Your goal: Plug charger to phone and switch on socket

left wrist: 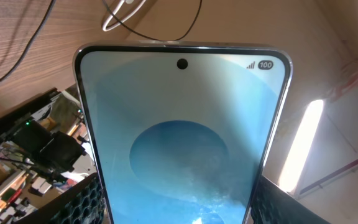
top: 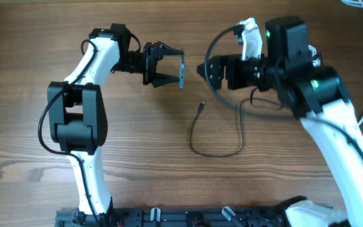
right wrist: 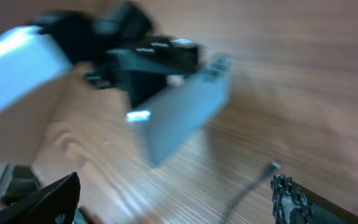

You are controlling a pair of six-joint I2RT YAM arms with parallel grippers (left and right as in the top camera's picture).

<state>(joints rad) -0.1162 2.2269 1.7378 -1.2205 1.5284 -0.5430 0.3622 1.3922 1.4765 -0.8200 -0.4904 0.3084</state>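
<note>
While the left claw is clamped on the phone, it holds the phone on edge above the worktop, near the middle of the far edge, with a thin side turned up to the overhead camera. In the left wrist view the lit blue screen fills the middle of the frame. A textured finger presses on each long side low down, so the jaws are narrowed to the phone's width.

The right claw faces the phone from the right-hand side, just beside it and apart from it in the overhead view. Its own wrist view is blurred, but it shows the fingers spread wide with nothing between them.

The charger lies loose at about the centre of the worktop, nearer the robot than both claws and apart from them. Its plug tip points toward the far edge, and the cable loops back and runs up under the right arm.

The socket shows as a white piece by the far edge, right of the middle, largely hidden by the right arm. I cannot tell whether its switch is on.
</note>
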